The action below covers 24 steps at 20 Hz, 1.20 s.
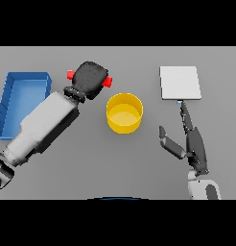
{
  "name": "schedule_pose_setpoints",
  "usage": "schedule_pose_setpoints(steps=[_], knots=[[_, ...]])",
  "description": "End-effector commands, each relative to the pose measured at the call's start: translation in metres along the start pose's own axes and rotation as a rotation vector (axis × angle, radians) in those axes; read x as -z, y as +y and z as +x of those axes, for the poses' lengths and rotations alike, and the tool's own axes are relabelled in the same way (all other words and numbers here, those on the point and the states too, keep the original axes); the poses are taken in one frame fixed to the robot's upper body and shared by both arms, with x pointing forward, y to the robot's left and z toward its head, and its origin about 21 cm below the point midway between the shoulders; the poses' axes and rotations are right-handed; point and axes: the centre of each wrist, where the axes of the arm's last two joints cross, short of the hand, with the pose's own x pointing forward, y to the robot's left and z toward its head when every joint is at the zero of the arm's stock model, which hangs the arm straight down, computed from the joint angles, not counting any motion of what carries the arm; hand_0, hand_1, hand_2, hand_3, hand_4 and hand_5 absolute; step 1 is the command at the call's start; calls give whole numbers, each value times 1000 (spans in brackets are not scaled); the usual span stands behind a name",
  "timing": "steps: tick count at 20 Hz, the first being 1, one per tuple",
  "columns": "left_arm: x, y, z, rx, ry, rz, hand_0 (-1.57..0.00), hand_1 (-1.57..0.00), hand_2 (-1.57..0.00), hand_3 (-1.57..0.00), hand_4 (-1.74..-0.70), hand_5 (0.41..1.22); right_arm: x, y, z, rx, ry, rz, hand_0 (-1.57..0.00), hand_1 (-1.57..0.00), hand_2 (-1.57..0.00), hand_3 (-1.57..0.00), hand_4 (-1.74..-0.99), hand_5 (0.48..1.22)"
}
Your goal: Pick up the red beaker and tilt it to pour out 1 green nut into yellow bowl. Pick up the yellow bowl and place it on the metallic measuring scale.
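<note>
The robot's left arm reaches in from the lower left of the head view and slants up across the grey table (91,163) toward its middle. At the end of it, the dark left hand (91,79) is seen from the back, covering most of the red beaker (109,82); only small red parts stick out on either side of the hand, one at its left edge and one at its right. The hand sits over the beaker and looks closed round it, though the fingers themselves are hidden beneath the hand's back.

The right arm comes up from the lower right. Its dark right hand (192,141) is spread apart and holds nothing: the fingers stretch straight up toward the flat, pale metallic measuring scale (180,82), with a fingertip at the scale's near edge, and the thumb angles out to the left.

The round yellow bowl (124,113) stands upright on the table between the two hands, just right of and below the beaker, apart from the scale.

A blue rectangular tray (14,86) lies at the far left, partly behind the left arm.
</note>
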Motion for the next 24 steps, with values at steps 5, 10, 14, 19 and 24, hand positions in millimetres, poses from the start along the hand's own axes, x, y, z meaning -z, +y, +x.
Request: schedule_pose_setpoints(steps=[5,10,14,19,24], knots=[[10,7,23,238,-124,-93,-1571,-1571,-1571,-1383,-1713,1217,2,3,-3,41,0,-22,1,1,1,1,-1295,664],[17,5,35,487,-187,-165,-1571,-1571,-1571,-1509,-1732,1220,2,-1,-6,54,0,-38,1,1,1,1,-1291,640],[22,7,44,647,-207,-195,-1571,-1571,-1571,-1546,-1737,1220,-2,3,-7,41,19,-44,1,1,1,1,-1288,627],[30,20,50,798,-241,-197,-1571,-1571,-1571,-1563,-1738,1221,-2,1,-7,17,22,-49,1,1,1,1,-1270,588],[36,24,58,961,-275,-238,-1571,-1571,-1571,-1568,-1735,1221,-1,5,-5,-5,24,-57,1,1,1,1,-1216,585]])
